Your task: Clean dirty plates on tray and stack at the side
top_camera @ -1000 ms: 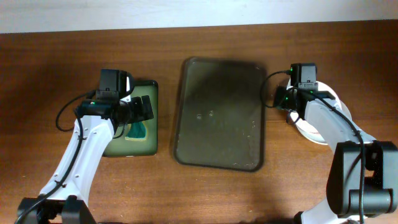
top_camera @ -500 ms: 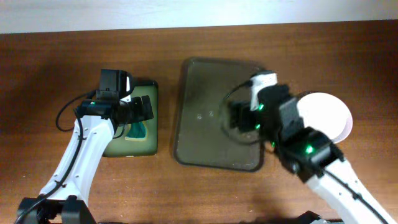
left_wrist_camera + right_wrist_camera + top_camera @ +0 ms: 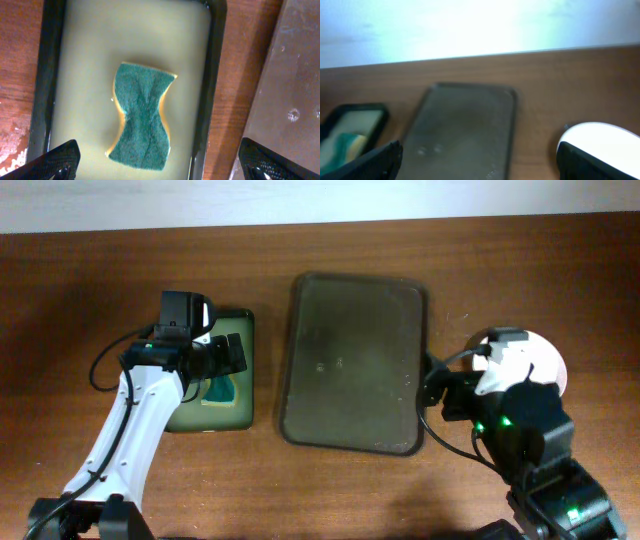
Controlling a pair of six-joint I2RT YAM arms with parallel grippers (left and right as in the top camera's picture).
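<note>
- Plates (image 3: pixel 548 362): white, lay on the table just right of the tray (image 3: pixel 352 365), partly under your right arm; number unclear.
- Right gripper (image 3: pixel 482 160): your fingers stood apart, gripping nothing, beside the tray's right edge.
- Left gripper (image 3: pixel 164 161): your fingers stood wide apart above the sponge (image 3: pixel 142 117) in the small black-rimmed tray (image 3: pixel 217 75).

**Overhead view:** fixed above the table (image 3: pixel 560 270), facing straight down from well off. It takes in both arms, the tray (image 3: pixel 352 360), the small sponge tray (image 3: pixel 249 360) and the plates (image 3: pixel 548 358).

**Left wrist view:** close, facing almost straight down on the sponge (image 3: pixel 142 115), with the tray's edge at right.

**Right wrist view:** farther off, facing forward across the table towards the far wall, and blurred. It shares the tray, the small sponge tray and the plates with the overhead view.
</note>
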